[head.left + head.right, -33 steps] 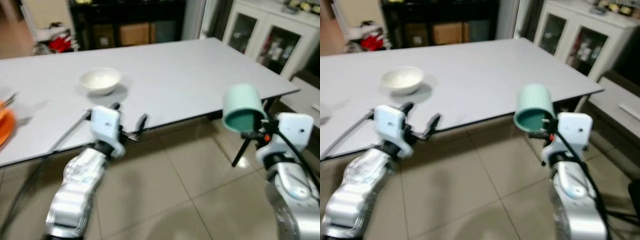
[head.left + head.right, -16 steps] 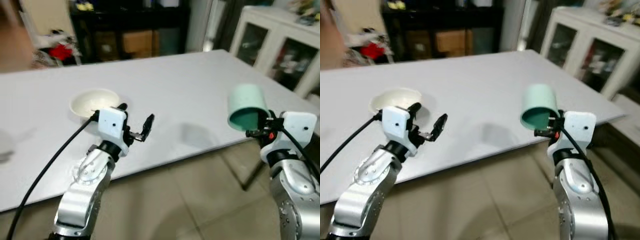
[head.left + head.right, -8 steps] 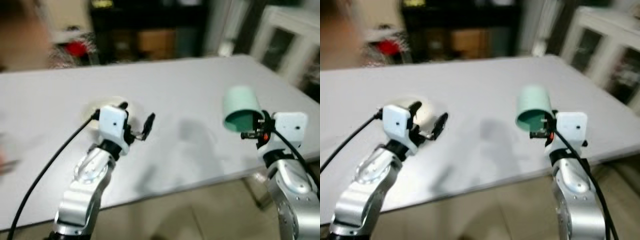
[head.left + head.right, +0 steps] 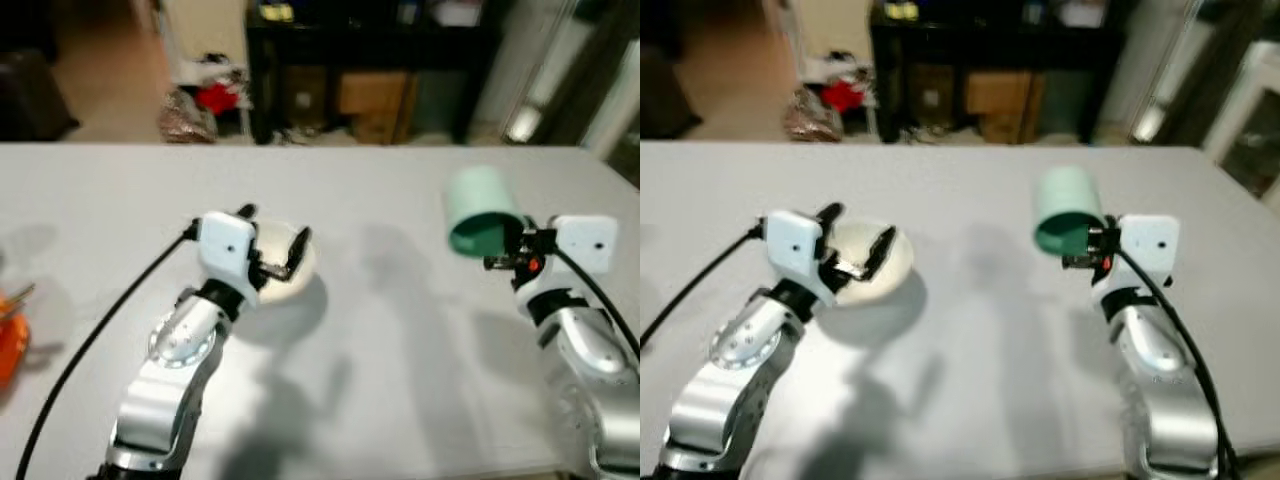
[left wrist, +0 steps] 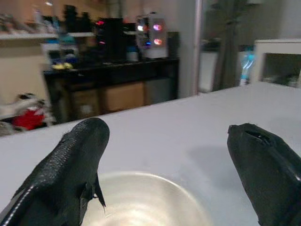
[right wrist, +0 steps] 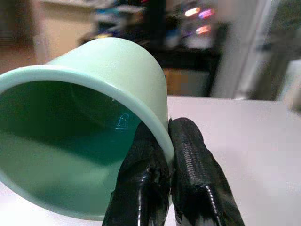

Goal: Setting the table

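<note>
A mint-green cup (image 4: 480, 210) hangs above the right part of the white table (image 4: 400, 330), tipped with its mouth toward me. My right gripper (image 6: 168, 136) is shut on the cup's rim (image 6: 160, 139), one finger inside and one outside. A white bowl (image 4: 285, 268) rests on the table at centre left. My left gripper (image 4: 275, 240) hovers just over the bowl with its fingers (image 5: 70, 160) spread open and nothing between them. In the left wrist view the bowl (image 5: 146, 200) lies directly below the open fingers.
An orange plate (image 4: 8, 345) with a utensil (image 4: 20, 298) lies at the table's left edge. Beyond the far edge stand a dark shelf unit (image 4: 370, 70) with boxes and a red bundle (image 4: 215, 98) on the floor.
The camera has come forward and over the table, so the floor has dropped out of view. The left gripper now hangs right above the bowl. The right gripper still holds the cup.
</note>
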You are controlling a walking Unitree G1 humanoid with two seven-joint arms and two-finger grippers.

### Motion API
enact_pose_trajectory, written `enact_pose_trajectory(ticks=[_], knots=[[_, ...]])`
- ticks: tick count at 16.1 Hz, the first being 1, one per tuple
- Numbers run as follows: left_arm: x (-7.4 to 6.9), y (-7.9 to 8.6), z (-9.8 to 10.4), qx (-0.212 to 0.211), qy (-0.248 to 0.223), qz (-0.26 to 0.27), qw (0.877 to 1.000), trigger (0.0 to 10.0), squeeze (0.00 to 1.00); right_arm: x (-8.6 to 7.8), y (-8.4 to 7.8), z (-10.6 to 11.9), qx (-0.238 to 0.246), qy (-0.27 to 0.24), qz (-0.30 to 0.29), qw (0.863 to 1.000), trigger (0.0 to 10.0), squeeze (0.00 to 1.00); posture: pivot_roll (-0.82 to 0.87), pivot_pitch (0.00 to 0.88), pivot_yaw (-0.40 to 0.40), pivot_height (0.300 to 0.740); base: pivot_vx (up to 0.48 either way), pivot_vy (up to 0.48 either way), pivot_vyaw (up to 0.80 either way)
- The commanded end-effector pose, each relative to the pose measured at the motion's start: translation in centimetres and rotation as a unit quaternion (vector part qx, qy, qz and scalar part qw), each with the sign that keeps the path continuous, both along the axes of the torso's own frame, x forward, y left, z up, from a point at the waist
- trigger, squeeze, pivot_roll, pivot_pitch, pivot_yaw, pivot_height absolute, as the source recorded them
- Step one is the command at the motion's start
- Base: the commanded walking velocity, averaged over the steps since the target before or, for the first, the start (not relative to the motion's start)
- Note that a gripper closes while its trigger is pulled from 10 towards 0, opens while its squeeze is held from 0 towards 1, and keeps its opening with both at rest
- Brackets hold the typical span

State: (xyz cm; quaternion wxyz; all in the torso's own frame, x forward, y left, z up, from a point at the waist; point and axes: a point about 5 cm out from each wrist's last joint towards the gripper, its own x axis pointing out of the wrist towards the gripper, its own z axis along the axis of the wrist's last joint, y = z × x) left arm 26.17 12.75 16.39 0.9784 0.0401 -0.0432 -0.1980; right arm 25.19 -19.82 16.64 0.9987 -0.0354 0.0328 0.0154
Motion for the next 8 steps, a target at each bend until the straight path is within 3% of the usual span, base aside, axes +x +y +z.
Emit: enact_pose_trajectory(ticks=[1, 3, 5, 8], knots=[[0.1, 0.6, 0.2, 0.012, -0.002, 0.001, 1.000, 10.0, 0.00, 0.4, 1.3, 0.2, 0.005, 0.016, 0.070, 0.997, 10.0, 0.00, 0.04, 0.000, -0.042, 0.740, 0.000, 0.000, 0.00], [0.1, 0.7, 0.6, 0.020, -0.004, -0.021, 1.000, 10.0, 0.00, 0.9, 1.2, -0.4, -0.013, 0.070, 0.124, 0.990, 10.0, 0.00, 0.03, 0.000, -0.039, 0.740, 0.000, 0.000, 0.00], [0.1, 0.6, 0.9, 0.026, -0.006, -0.058, 0.998, 10.0, 0.00, 2.4, 0.2, -1.1, -0.014, 0.129, 0.140, 0.982, 10.0, 0.00, 0.03, 0.000, -0.034, 0.740, 0.000, 0.000, 0.00], [0.4, 0.3, 1.0, 0.051, 0.011, -0.116, 0.992, 10.0, 0.00, 5.0, -0.3, -0.5, -0.016, 0.165, 0.204, 0.965, 10.0, 0.00, 0.03, 0.000, -0.028, 0.740, 0.000, 0.000, 0.00]])
